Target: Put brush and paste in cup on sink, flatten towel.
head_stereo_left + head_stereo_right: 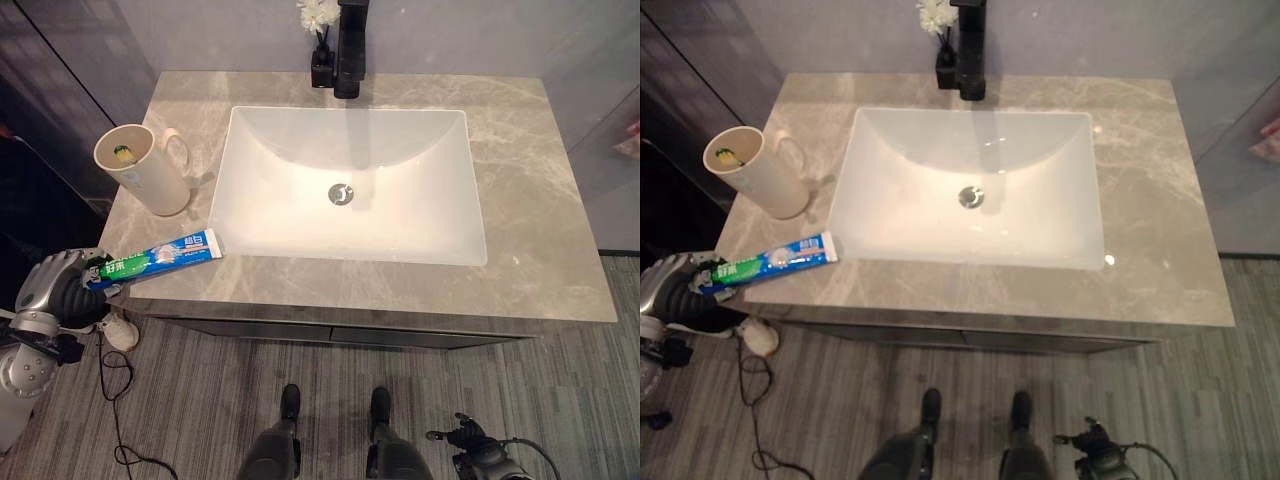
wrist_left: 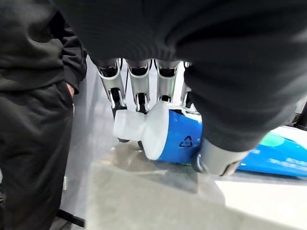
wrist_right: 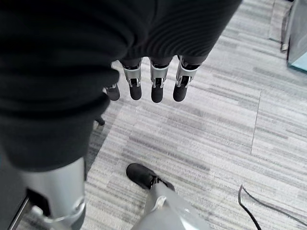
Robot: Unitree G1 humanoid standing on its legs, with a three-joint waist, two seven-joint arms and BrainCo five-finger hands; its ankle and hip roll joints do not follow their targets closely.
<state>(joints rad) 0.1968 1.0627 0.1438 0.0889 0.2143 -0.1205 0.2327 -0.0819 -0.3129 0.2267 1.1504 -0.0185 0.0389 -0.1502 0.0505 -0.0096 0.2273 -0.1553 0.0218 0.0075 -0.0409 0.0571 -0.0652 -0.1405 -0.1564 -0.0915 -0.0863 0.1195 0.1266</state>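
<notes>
Left hand [image 1: 62,285] has its fingers and thumb wrapped round the cap end of the one toothpaste tube [image 1: 160,256], lying at the counter's [image 1: 540,240] front-left edge. One cup [image 1: 140,168] stands just behind, something green inside. Right hand [image 3: 144,76] hangs relaxed over floor [image 3: 216,124].

Left hand [image 1: 680,290] at the counter's [image 1: 1160,230] 8 o'clock corner, fingers wrapped round the cap end of the blue toothpaste tube [image 1: 775,260], which lies on the stone pointing toward 3 o'clock; cream cup [image 1: 755,170] stands just beyond at 10 o'clock, basin [image 1: 970,190] centre.
</notes>
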